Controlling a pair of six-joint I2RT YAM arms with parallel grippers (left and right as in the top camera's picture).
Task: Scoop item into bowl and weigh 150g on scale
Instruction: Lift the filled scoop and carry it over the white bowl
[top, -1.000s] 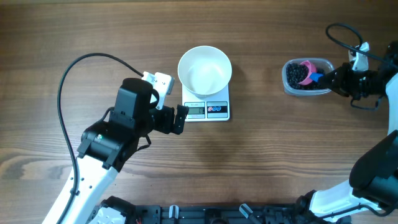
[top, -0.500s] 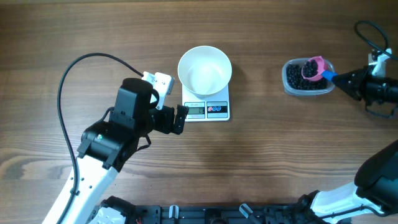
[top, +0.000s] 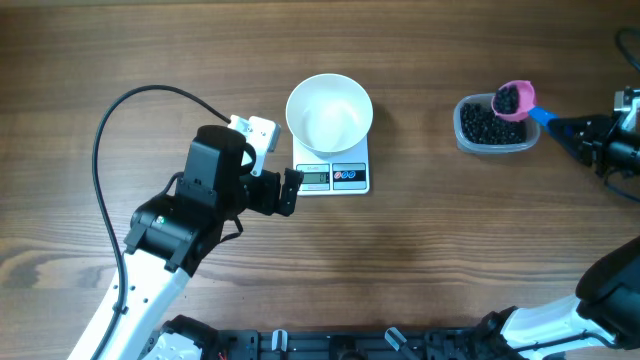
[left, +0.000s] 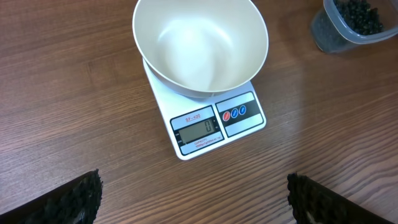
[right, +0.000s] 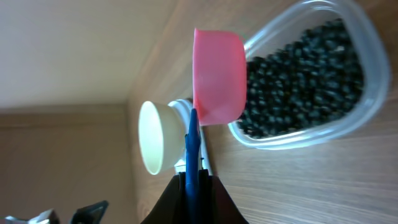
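Note:
The white bowl (top: 329, 112) (left: 200, 45) (right: 150, 137) stands empty on the small white scale (top: 345, 178) (left: 211, 124), whose display reads zero. Black beans (top: 485, 125) (right: 305, 81) fill a clear plastic tub (top: 493, 144) (right: 367, 56) at the right. My right gripper (top: 580, 128) (right: 191, 180) is shut on the blue handle of a pink scoop (top: 513, 99) (right: 217, 78), which carries a load of beans above the tub's right end. My left gripper (top: 291, 190) (left: 194, 202) stands open just left of the scale, with bare table between its fingers.
A black cable (top: 120, 110) loops over the table behind the left arm. Dark rails (top: 330, 345) run along the front edge. Bare wood lies between the scale and the tub.
The right gripper has pulled back to the right and lifted the pink scoop out of the tub's beans, now filled. The left arm, bowl and scale have not moved.

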